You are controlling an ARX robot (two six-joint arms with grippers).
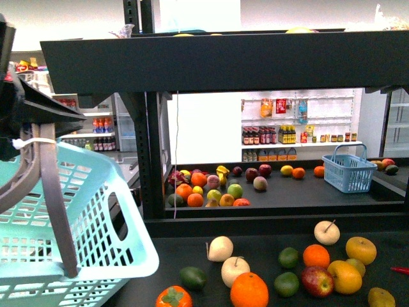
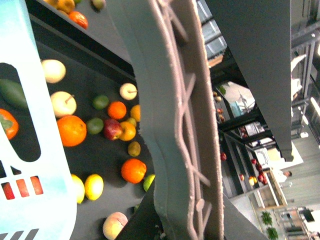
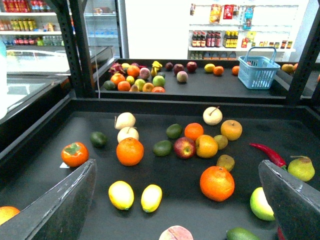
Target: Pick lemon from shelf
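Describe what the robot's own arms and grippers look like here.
The right gripper has two broad, dark grey jaws with pale, scuffed edges. Of the left arm, the front view shows only a black angular casing with a white cable tie looped below it. No markings or loose cables show.

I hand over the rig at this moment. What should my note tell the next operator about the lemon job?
Left gripper: shut on the grey handle of the teal basket, which hangs tilted.
Right gripper: jaws wide open, empty, over the shelf tray.
Lemon: lies on that tray just ahead of the open jaws, beside a similar yellow fruit; untouched.
Done: basket grasped, lemon not yet.
Left: lower the right gripper, close on the lemon, lift it off.
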